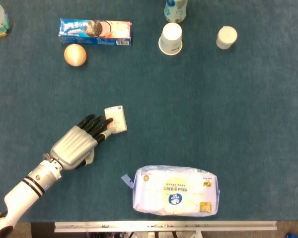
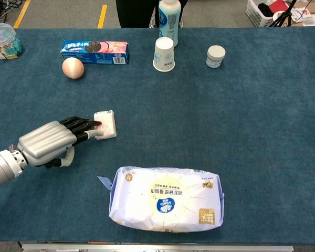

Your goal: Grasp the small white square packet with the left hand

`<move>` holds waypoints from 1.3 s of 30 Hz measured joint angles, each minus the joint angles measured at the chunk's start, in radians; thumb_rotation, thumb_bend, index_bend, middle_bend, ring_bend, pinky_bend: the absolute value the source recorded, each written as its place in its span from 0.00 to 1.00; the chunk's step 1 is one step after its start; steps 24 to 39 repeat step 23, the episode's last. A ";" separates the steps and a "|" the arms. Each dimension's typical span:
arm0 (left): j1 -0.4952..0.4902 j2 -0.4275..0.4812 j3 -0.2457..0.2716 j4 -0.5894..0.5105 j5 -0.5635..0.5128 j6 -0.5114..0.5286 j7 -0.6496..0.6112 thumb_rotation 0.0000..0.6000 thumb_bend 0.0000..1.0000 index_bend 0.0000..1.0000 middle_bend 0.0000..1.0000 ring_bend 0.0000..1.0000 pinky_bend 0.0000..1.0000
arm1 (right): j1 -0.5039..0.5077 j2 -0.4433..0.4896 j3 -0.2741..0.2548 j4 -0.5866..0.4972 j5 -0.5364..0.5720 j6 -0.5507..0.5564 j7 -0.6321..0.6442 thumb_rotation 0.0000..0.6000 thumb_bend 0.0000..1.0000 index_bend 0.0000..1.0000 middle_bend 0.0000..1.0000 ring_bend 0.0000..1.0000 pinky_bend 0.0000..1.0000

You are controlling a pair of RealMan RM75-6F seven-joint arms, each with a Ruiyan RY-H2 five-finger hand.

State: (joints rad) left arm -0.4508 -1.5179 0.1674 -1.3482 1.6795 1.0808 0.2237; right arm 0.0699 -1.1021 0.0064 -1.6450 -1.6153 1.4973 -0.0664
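Head view, packet: the small white square packet (image 1: pixel 116 119) lies flat on the tabletop (image 1: pixel 213 99), well below the blue biscuit box (image 1: pixel 95 31) and the round orange ball (image 1: pixel 75 54), and up-left of the big tissue pack (image 1: pixel 176 190).
Head view, left robot hand (image 1: pixel 82 143): palm down, just left and below the packet; its dark fingers (image 1: pixel 95 125) reach to the packet's near edge and overlap that edge.
Head view, grip: fingers stretched out, not curled round; I cannot tell from above whether the thumb is under the packet.
Head view, right robot hand: not seen.

Chest view, packet: the packet (image 2: pixel 106 124) rests on the tabletop (image 2: pixel 241 105), not lifted, up-left of the tissue pack (image 2: pixel 167 199).
Chest view, left robot hand (image 2: pixel 50 143): low over the cloth, fingertips (image 2: pixel 91 126) touching the packet's left edge; the thumb hangs beneath the palm, apart from the packet.
Chest view, state: holding nothing, fingers fairly straight and close together.

Progress, done: approach looks finished, with contact at the packet's edge.
Progress, left: by my judgement, closing fingers and thumb on the thin packet and raising it; no grasp yet.
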 measured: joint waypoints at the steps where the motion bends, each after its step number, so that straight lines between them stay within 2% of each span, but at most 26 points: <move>1: 0.000 0.001 -0.001 -0.002 0.003 0.007 -0.003 0.60 1.00 0.10 0.00 0.00 0.09 | 0.000 0.000 0.000 0.000 0.000 0.000 0.000 1.00 0.06 0.59 0.44 0.25 0.21; 4: 0.001 0.007 -0.007 -0.015 0.015 0.035 -0.014 0.63 1.00 0.10 0.00 0.00 0.09 | 0.000 0.000 0.000 0.000 -0.001 0.001 0.000 1.00 0.06 0.59 0.44 0.25 0.21; 6: 0.004 0.013 -0.013 -0.025 0.022 0.059 -0.018 0.84 1.00 0.11 0.00 0.00 0.09 | -0.001 0.000 0.000 0.000 -0.001 0.001 0.001 1.00 0.06 0.59 0.44 0.25 0.21; 8: 0.010 0.017 -0.017 -0.030 0.029 0.089 -0.025 0.98 1.00 0.15 0.00 0.00 0.09 | -0.001 0.000 0.000 -0.001 -0.001 0.002 0.001 1.00 0.06 0.59 0.44 0.25 0.21; 9: 0.016 0.020 -0.020 -0.032 0.035 0.115 -0.033 1.00 1.00 0.17 0.00 0.00 0.09 | -0.001 0.001 0.001 -0.001 0.000 0.003 0.002 1.00 0.06 0.59 0.44 0.25 0.21; 14: 0.058 0.051 -0.034 -0.035 0.048 0.246 -0.099 1.00 1.00 0.23 0.04 0.02 0.11 | 0.000 0.001 0.000 -0.001 -0.001 0.000 0.001 1.00 0.06 0.59 0.44 0.25 0.21; 18: 0.113 0.114 -0.046 -0.046 0.036 0.344 -0.163 1.00 1.00 0.25 0.08 0.05 0.14 | 0.000 -0.003 -0.003 0.001 -0.002 -0.003 -0.007 1.00 0.06 0.59 0.44 0.25 0.21; 23: 0.168 0.176 -0.067 -0.060 -0.002 0.415 -0.219 1.00 1.00 0.29 0.16 0.08 0.18 | 0.002 -0.007 -0.005 0.004 0.002 -0.012 -0.017 1.00 0.06 0.59 0.44 0.25 0.21; 39: 0.168 0.176 -0.067 -0.060 -0.002 0.415 -0.219 1.00 1.00 0.29 0.16 0.08 0.18 | 0.002 -0.007 -0.005 0.004 0.002 -0.012 -0.017 1.00 0.06 0.59 0.44 0.25 0.21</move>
